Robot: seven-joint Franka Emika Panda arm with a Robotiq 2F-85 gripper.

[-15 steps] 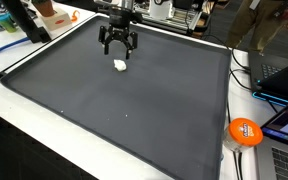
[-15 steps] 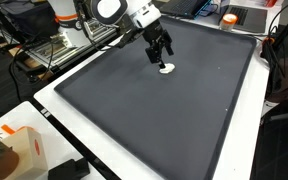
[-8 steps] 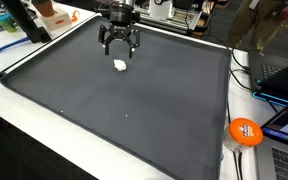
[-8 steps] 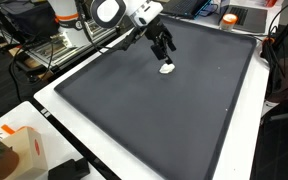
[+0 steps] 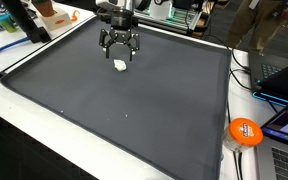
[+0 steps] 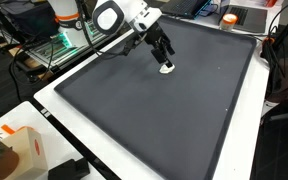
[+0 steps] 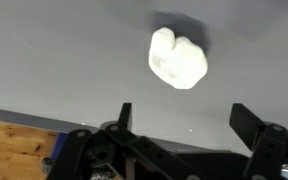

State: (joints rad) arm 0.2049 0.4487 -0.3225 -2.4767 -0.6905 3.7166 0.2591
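Gripper (image 5: 119,50) is standing about as high over the mat as a second ago. The arm carrying the gripper (image 6: 163,57) is leaning at a slightly different angle. White lump (image 5: 120,65) is lying where it was.

Exterior views, left to right:
- White worktop (image 5: 24,125) is showing as a pale border along the near left side.
- Dark grey mat (image 5: 134,110) is covering most of the worktop.
- Gripper is hanging over the far part of the mat, its fingers spread wide and gripping nothing.
- White lump (image 6: 167,68) is sitting on the mat just beneath the fingertips, near them but apart in the first exterior view, a fingertip overlapping it in the second.
- Clear jar with an orange lid (image 5: 244,131) is resting well to the right, off the mat, near the worktop's edge.

Wrist view, left to right:
- Strip of wood (image 7: 14,150) is showing at the lower left corner.
- Fingers (image 7: 124,115) are standing far apart along the bottom of the frame.
- White lump (image 7: 177,58) is lying on the grey mat (image 7: 44,50) ahead of the open fingers, roughly centred between them and touching neither.
- Its surface is looking crumpled and uneven.
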